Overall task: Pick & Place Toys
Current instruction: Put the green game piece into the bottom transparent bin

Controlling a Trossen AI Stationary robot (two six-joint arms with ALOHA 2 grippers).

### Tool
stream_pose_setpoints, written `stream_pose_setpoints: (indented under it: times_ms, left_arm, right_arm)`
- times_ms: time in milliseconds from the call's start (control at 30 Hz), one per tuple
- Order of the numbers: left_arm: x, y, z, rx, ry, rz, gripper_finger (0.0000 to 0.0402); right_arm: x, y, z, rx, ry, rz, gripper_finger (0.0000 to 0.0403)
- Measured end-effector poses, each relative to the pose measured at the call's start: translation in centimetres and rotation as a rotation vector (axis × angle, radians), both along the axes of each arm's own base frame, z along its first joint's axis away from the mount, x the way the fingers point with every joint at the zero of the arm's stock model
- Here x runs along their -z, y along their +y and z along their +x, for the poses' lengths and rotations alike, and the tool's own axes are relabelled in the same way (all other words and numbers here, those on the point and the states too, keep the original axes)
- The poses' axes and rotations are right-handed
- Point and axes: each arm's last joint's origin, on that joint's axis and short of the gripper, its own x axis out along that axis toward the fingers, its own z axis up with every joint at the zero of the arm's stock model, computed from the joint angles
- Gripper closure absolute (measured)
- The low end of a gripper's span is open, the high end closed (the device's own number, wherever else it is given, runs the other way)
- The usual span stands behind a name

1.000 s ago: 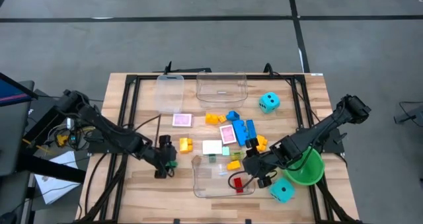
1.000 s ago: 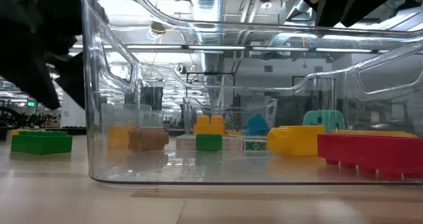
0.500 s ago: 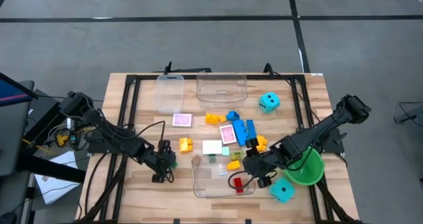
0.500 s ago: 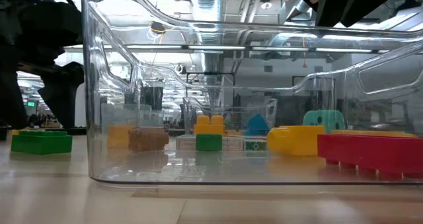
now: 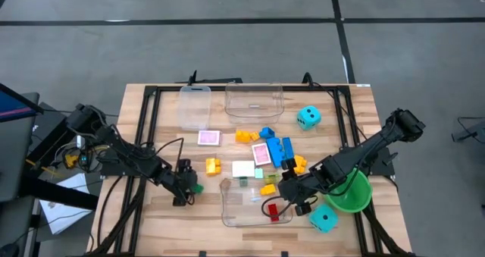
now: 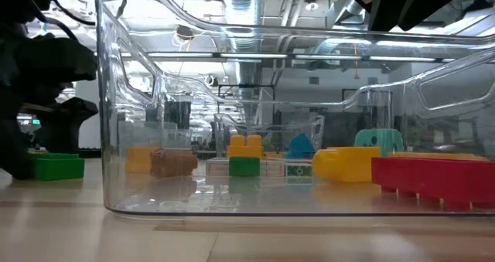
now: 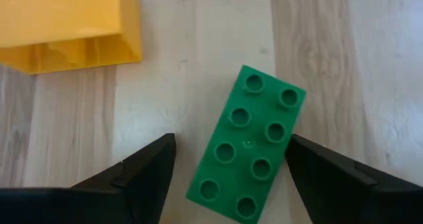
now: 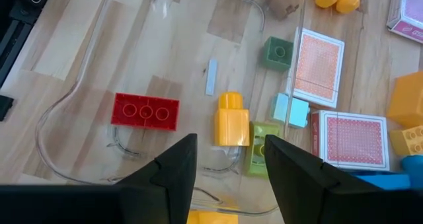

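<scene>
A green two-by-four brick (image 7: 248, 145) lies flat on the table left of the near clear tub (image 5: 246, 204), studs up. My left gripper (image 7: 230, 159) is down at the table, open, one finger on each long side of the brick (image 6: 56, 167). My right gripper (image 8: 228, 174) hangs open above the tub's right end with nothing between its fingers. Under it lie a red brick (image 8: 145, 112) inside the tub and a yellow piece (image 8: 231, 121) close by. My left gripper comes slanting down from the table's left, its fingers along the green brick's long sides. One fingertip (image 7: 297, 151) stands right at the brick's edge (image 7: 285, 135); I cannot tell whether it touches. The other fingertip is apart from the brick, which lies flat on the table.
A yellow brick (image 5: 213, 166) sits just beyond the green one. More bricks and pink-backed cards (image 5: 261, 152) lie mid-table. Two cyan dice (image 5: 308, 118) (image 5: 323, 220) are on the right, beside a green bowl (image 5: 350, 192). Another clear tub (image 5: 254, 99) and a clear tray (image 5: 195, 105) stand at the far edge.
My left gripper has come down to the table and a little to the left, so its fingers now stand on either side of the green brick. The brick has stayed where it was.
</scene>
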Motion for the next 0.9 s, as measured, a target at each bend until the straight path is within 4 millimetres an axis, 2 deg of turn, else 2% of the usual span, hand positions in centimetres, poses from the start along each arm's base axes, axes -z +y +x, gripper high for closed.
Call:
stream_pose_setpoints:
  times_ms: [133,333,467,633,900]
  left_arm:
    - [-0.2,0.1,-0.2,-0.005,-0.02,-0.003,0.017]
    - [-0.4,0.2,-0.2,-0.006,-0.032,-0.008,0.0265]
    - [-0.7,0.0,0.1,0.01,-0.076,-0.022,0.027]
    - [-2.5,0.2,0.8,0.054,-0.216,-0.028,0.027]
    - [-7.9,1.9,0.1,0.021,-0.532,0.073,0.027]
  right_arm:
    - [0.0,0.0,0.0,0.0,-0.003,0.002,0.0234]
    - [0.0,0.0,0.0,0.0,-0.003,0.002,0.0234]
    - [-0.1,0.1,0.1,-0.014,-0.012,-0.003,0.0234]
    - [-0.4,0.1,0.6,-0.071,-0.069,-0.017,0.0234]
    - [-1.0,-0.6,1.9,-0.087,-0.173,-0.058,0.0234]
